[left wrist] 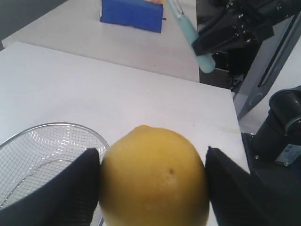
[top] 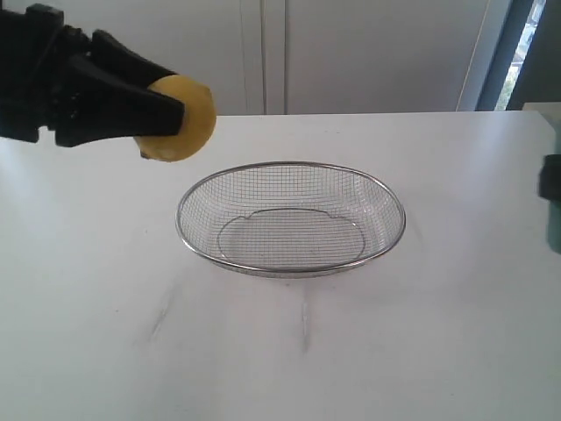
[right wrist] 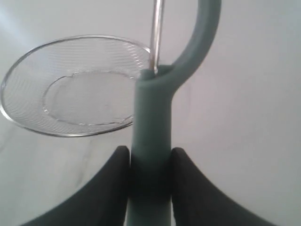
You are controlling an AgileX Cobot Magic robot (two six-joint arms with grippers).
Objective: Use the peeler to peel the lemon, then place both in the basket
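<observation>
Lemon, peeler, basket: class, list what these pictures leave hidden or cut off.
1. Lemon: exterior view, the left hand covers one side.
2. Peeler: both wrist views, its head runs past the picture's edge, so the blade is not seen whole.
3. Basket: left wrist view, cut by the edge and hidden behind a finger.

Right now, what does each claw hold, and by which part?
The left claw grips the lemon across its sides; the right claw grips the peeler by its handle.

The basket point(top: 200, 219) is shiny metal wire mesh. The lemon point(top: 193, 118) has dimpled, slightly glossy skin. The peeler point(right wrist: 150, 113) has a smooth matt plastic handle.
</observation>
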